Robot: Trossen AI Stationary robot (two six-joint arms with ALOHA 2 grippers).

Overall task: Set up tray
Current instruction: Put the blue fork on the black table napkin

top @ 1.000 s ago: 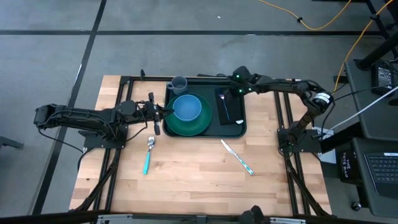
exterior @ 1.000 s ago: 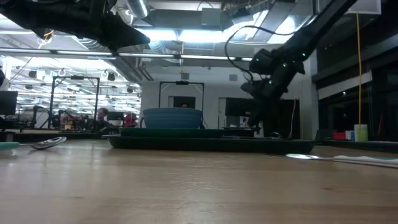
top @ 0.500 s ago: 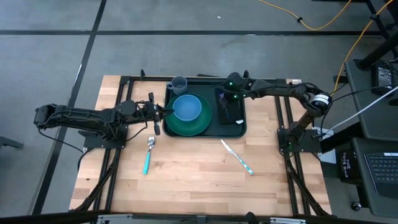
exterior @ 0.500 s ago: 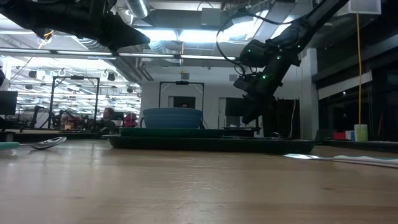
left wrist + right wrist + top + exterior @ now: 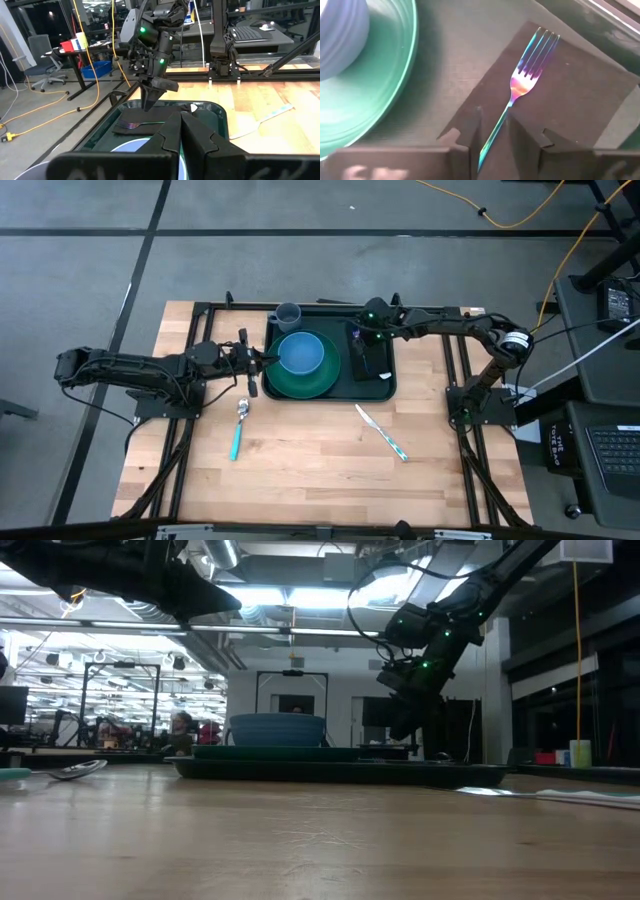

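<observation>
The dark green tray (image 5: pixel 335 320) lies at the table's far middle. On it a round green plate (image 5: pixel 318 383) carries a blue bowl (image 5: pixel 300 353), and a grey cup (image 5: pixel 288 314) stands at its far left corner. To their right a black rectangle (image 5: pixel 580 90) lies flat with an iridescent fork (image 5: pixel 530 65) on top. My right gripper (image 5: pixel 493 137) hangs open just above the fork's handle, pointing steeply down, one finger on either side of it, clear of it in the left wrist view. My left gripper (image 5: pixel 258 360) is shut, level, beside the tray's left rim.
A spoon with a teal handle (image 5: pixel 239 425) lies on the bare wood near the tray's left front corner. A knife (image 5: pixel 381 432) lies slanted in front of the tray's right side. Open wood stretches toward the near edge.
My right gripper has swung from the tray's far right corner toward the table's left, stopping over the black rectangle and the fork, and has rolled a little. The fork, the tray and my left arm have kept still.
</observation>
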